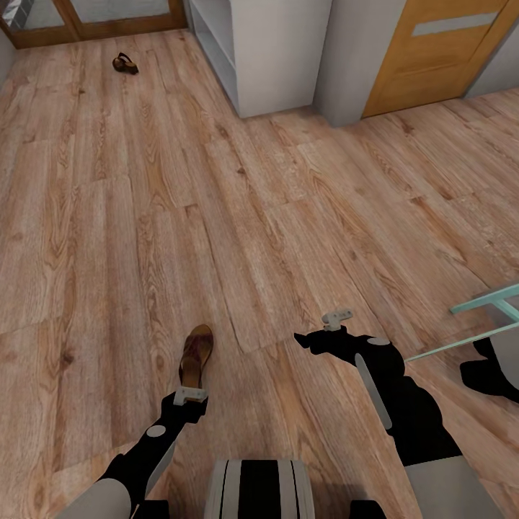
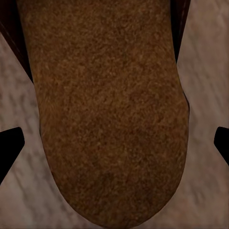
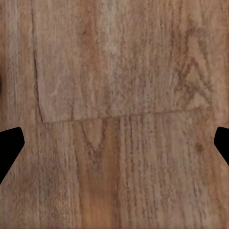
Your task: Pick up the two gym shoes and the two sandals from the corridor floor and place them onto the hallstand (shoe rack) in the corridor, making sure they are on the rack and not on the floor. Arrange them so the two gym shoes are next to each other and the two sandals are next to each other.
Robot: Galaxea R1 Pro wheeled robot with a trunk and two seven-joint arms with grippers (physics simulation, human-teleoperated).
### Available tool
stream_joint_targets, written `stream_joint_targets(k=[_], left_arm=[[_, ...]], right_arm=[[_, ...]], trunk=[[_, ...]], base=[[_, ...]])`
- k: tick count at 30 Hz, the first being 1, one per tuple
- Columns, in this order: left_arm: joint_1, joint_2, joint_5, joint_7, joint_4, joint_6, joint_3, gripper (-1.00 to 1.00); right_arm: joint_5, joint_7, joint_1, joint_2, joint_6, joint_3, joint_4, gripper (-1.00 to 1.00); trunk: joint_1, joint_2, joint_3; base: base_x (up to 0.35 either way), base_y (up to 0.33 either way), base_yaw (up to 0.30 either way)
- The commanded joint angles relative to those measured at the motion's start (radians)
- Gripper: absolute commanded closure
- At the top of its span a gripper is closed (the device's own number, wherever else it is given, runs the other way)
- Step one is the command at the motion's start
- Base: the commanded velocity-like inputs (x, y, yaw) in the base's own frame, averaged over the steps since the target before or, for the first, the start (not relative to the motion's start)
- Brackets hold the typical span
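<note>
Directly beneath left tool (image 2: 114, 143) lies sandal (image 2: 109, 109).

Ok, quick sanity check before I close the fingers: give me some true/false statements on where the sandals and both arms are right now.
1. One sandal lies on the corridor floor just ahead of the left gripper. True.
2. The second sandal sits on the hallstand. False: it lies on the floor, far off near the door.
3. The left wrist view shows the left gripper's fingers spread on either side of the sandal's footbed. True.
4. The right gripper holds a gym shoe. False: it is open over bare floor.
</note>
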Motion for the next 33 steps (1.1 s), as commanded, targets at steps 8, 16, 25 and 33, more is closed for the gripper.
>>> stream_joint_targets(k=[8,16,25,33], left_arm=[[0.0,0.0,-0.005,0.002,0.001,-0.003,-0.002,-1.0],[0.001,0.001,-0.004,0.002,0.001,-0.005,-0.003,1.0],[0.002,0.0,0.001,0.002,0.0,-0.008,-0.005,1.0],[0.003,0.001,0.001,0.001,-0.001,-0.01,-0.006,1.0]], right_arm=[[-0.005,-0.001,0.0,-0.001,0.005,0.001,-0.001,-1.0],[-0.005,-0.001,-0.001,-0.001,0.005,0.001,0.001,-1.0],[-0.005,-0.001,0.0,-0.001,0.005,0.001,0.001,-1.0],[-0.005,-0.001,0.0,-0.001,0.005,0.001,0.002,-1.0]], trunk=[[0.0,0.0,0.0],[0.0,0.0,0.0],[0.0,0.0,0.0],[0.0,0.0,0.0]], base=[[0.0,0.0,0.0],[0.0,0.0,0.0],[0.0,0.0,0.0],[0.0,0.0,0.0]])
